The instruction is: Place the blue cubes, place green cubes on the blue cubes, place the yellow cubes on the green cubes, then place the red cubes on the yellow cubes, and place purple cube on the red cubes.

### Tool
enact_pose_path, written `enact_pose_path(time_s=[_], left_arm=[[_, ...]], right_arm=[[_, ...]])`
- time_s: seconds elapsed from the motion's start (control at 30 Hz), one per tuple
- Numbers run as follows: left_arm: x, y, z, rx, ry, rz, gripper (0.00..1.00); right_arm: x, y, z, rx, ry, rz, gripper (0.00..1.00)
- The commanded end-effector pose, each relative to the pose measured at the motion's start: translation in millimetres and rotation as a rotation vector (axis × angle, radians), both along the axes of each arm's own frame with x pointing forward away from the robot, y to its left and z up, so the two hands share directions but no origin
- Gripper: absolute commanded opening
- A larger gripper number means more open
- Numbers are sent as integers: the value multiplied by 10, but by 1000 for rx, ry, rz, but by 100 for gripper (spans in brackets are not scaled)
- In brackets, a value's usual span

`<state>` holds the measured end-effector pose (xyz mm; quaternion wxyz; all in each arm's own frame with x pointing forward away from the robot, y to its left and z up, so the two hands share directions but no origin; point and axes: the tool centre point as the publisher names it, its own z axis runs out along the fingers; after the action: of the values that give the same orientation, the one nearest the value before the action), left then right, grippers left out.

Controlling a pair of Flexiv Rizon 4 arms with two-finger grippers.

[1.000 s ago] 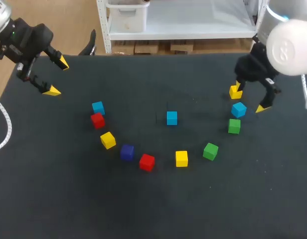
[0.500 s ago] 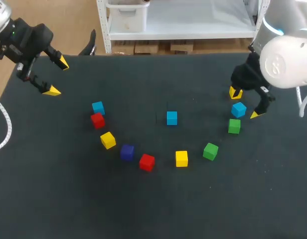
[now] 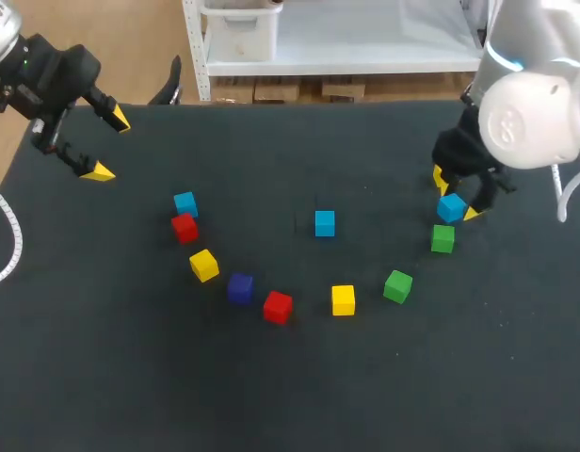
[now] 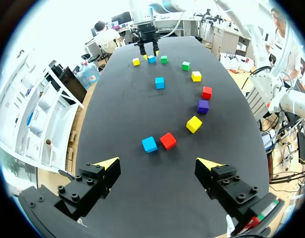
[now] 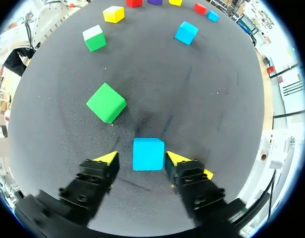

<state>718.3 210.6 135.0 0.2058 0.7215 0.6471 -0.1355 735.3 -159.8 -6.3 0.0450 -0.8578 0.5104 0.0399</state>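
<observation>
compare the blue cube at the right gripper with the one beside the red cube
Right blue cube sits between the right gripper's open fingers; left blue cube lies free. Left blue cube adjoins a red cube; right blue cube stands apart. Both share colour and size.

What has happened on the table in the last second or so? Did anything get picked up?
The right gripper came down and moved in over the blue cube at the right end of the row. Its open fingers now stand on either side of the cube and do not look closed on it yet. Nothing was picked up or let go. The left gripper stayed open at its corner, and the other cubes kept their places.
</observation>
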Motion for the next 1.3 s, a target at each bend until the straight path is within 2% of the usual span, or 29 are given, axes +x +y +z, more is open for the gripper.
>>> enact_pose_path(time_s=[0.03,0.1,0.17,0.2,0.4,0.5,0.8,1.03,1.3], left_arm=[[-4,6,-3,-1,-2,-2,100],[-4,6,-3,-1,-2,-2,100],[-4,6,-3,-1,-2,-2,100],[-4,6,-3,-1,-2,-2,100],[-4,6,-3,-1,-2,-2,100],[-4,6,-3,-1,-2,-2,100],[-4,6,-3,-1,-2,-2,100],[-4,6,-3,-1,-2,-2,100],[-4,6,-3,-1,-2,-2,100]], right_arm=[[34,1,-10,1,5,2,39],[38,-2,-19,-1,4,4,32],[39,-6,-29,-3,5,3,2],[38,-8,-31,-3,5,3,0],[29,-9,7,-13,0,-38,0],[50,22,63,-18,3,-104,0],[45,301,213,-82,-53,-388,0],[28,568,232,-61,-31,-548,0],[0,839,216,-28,-5,-575,0]])
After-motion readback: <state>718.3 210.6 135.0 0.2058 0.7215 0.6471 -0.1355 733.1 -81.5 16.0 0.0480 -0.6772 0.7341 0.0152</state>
